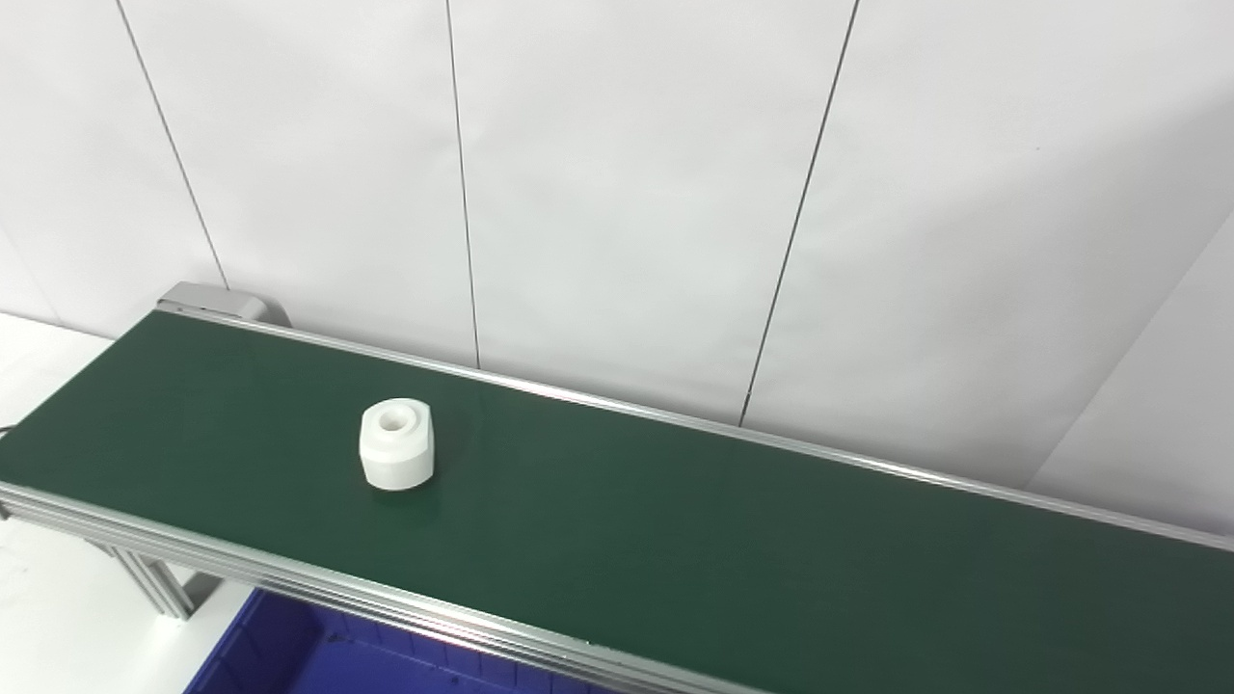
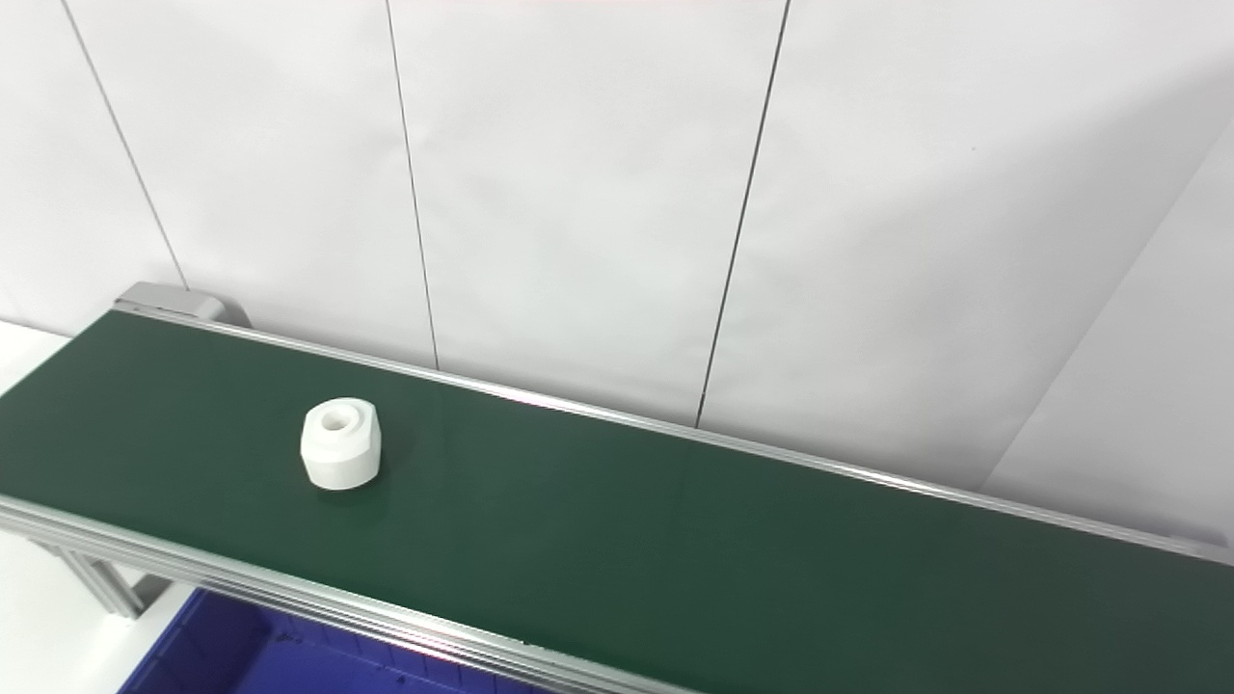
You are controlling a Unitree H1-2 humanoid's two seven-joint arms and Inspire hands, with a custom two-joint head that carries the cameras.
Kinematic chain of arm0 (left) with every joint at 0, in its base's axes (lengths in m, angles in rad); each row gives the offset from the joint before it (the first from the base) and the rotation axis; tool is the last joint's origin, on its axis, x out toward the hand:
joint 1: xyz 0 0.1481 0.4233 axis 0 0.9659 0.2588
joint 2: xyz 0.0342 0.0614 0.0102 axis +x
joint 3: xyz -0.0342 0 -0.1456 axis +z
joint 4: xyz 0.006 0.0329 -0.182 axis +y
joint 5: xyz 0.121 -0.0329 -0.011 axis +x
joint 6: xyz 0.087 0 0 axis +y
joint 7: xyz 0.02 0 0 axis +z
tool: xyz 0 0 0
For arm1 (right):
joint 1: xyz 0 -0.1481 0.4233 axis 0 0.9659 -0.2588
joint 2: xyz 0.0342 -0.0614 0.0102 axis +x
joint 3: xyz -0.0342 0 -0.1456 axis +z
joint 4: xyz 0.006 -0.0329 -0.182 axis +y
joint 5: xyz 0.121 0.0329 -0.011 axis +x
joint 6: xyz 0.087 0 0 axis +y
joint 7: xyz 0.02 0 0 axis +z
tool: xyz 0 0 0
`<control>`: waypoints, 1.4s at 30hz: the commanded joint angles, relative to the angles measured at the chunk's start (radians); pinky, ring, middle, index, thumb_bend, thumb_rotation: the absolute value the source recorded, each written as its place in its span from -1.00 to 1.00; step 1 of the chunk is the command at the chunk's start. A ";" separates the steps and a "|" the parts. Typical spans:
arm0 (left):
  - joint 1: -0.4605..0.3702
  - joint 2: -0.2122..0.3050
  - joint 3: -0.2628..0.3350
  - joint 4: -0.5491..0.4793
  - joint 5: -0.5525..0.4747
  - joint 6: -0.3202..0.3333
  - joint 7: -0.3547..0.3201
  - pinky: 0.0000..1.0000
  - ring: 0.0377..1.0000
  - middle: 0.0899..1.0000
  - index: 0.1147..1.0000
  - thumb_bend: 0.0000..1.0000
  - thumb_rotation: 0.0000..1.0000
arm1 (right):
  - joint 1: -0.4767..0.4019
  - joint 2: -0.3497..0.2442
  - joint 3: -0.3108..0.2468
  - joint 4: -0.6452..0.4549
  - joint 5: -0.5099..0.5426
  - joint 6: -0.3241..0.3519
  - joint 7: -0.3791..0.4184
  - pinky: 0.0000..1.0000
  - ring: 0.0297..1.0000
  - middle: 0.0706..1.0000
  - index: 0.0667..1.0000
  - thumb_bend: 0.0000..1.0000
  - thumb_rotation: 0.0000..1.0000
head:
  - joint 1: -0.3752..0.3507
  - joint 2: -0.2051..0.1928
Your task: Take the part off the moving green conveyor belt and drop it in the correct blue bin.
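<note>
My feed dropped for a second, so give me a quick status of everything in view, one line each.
white part: upright on the belt toward its left end, hole facing up, nothing touching it.
green conveyor belt: carrying only that one part.
blue bin: below the belt's near rail, only a corner showing, contents hidden.
left hand, right hand: not in view.

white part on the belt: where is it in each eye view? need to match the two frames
Left eye view: white part left of centre on the green belt, upright, hole on top.
Right eye view: same part, further toward the left edge.
Shared landmark: grey end cap at the belt's far left corner, up-left of the part in both.
</note>
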 commanded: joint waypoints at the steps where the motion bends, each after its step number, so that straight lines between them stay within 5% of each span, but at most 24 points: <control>1: -0.001 0.013 0.026 -0.100 -0.025 -0.037 -0.036 0.24 0.29 0.42 0.47 0.71 -0.41 | -0.005 0.003 0.001 -0.022 -0.005 -0.061 -0.026 0.45 0.65 0.71 0.77 0.65 -0.37 | -0.003 0.002; 10: -0.041 0.003 0.206 -0.324 -0.165 -0.036 -0.168 0.21 0.32 0.40 0.41 0.71 -0.55 | -0.020 0.007 0.018 -0.017 -0.011 -0.061 -0.041 0.38 0.62 0.71 0.76 0.64 -0.36 | -0.076 0.043; 20: -0.169 -0.034 0.351 -0.324 -0.085 -0.025 -0.183 0.40 0.54 0.62 0.55 0.63 -0.47 | -0.036 -0.020 0.054 -0.024 0.008 -0.061 -0.082 0.36 0.55 0.62 0.71 0.66 -0.42 | -0.087 0.099; 27: -0.273 -0.047 0.408 -0.325 0.053 0.127 -0.173 0.57 0.66 0.70 0.65 0.60 -0.45 | -0.043 -0.041 0.078 -0.034 0.029 -0.061 -0.101 0.42 0.61 0.67 0.74 0.66 -0.43 | -0.081 0.135; 34: -0.373 -0.014 0.414 -0.284 0.205 0.370 -0.191 0.74 0.83 0.87 0.81 0.63 -0.45 | -0.049 -0.062 0.105 -0.048 0.006 -0.061 -0.141 0.41 0.61 0.70 0.75 0.61 -0.41 | -0.065 0.172; 42: -0.439 0.009 0.390 -0.150 0.297 0.431 -0.189 0.79 0.92 0.93 0.84 0.67 -0.56 | -0.059 -0.079 0.126 -0.045 0.016 -0.061 -0.151 0.40 0.60 0.69 0.76 0.57 -0.41 | -0.049 0.178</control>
